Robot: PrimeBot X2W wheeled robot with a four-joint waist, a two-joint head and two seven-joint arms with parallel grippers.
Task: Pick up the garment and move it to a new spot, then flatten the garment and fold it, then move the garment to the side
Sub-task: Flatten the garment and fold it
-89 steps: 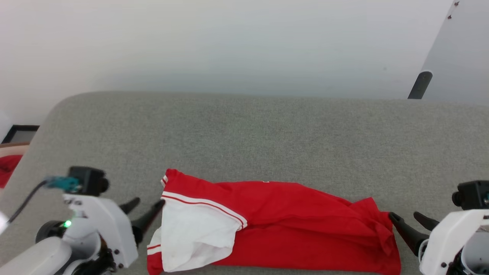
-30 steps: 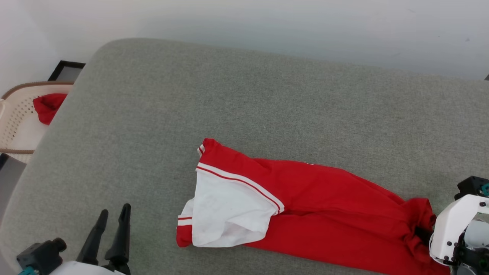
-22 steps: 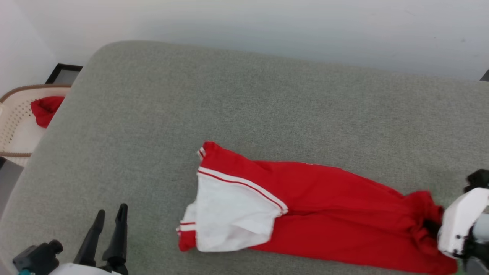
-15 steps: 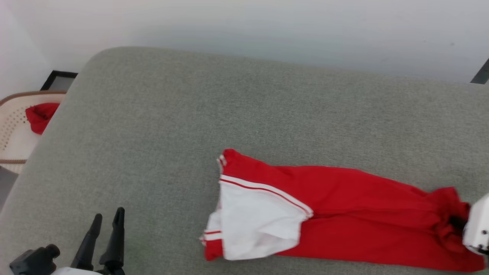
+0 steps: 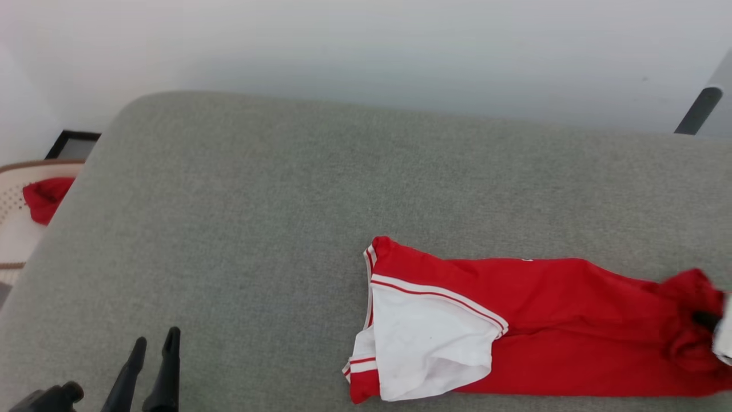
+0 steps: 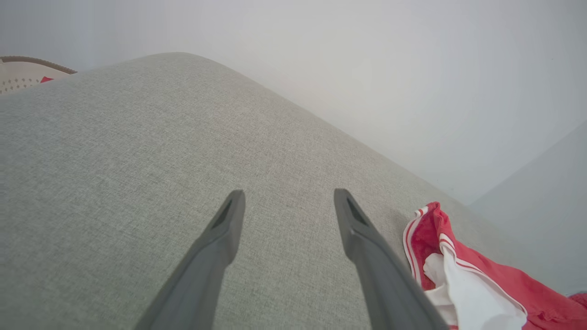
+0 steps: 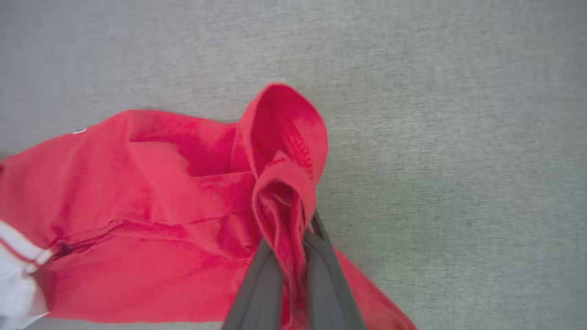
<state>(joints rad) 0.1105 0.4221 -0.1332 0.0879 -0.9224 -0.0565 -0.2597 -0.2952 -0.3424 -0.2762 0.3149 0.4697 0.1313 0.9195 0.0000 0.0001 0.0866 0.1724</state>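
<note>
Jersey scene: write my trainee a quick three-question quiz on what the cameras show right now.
1. True or false: the right end effector is shut on the jersey's red end.
2. The left end effector is: A open, holding nothing; B shut on the jersey; C shut, empty.
3. Fill in: the small red cloth lies in a ____.
Key: 1 true; 2 A; 3 basket.

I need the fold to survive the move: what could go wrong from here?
1. The right gripper has its jaws shut on only a thin bunched fold of the garment; it could slip.
2. Pulled from one end across the cushion, the white sleeve panel may flip or bunch; the open left gripper holds nothing.
</note>
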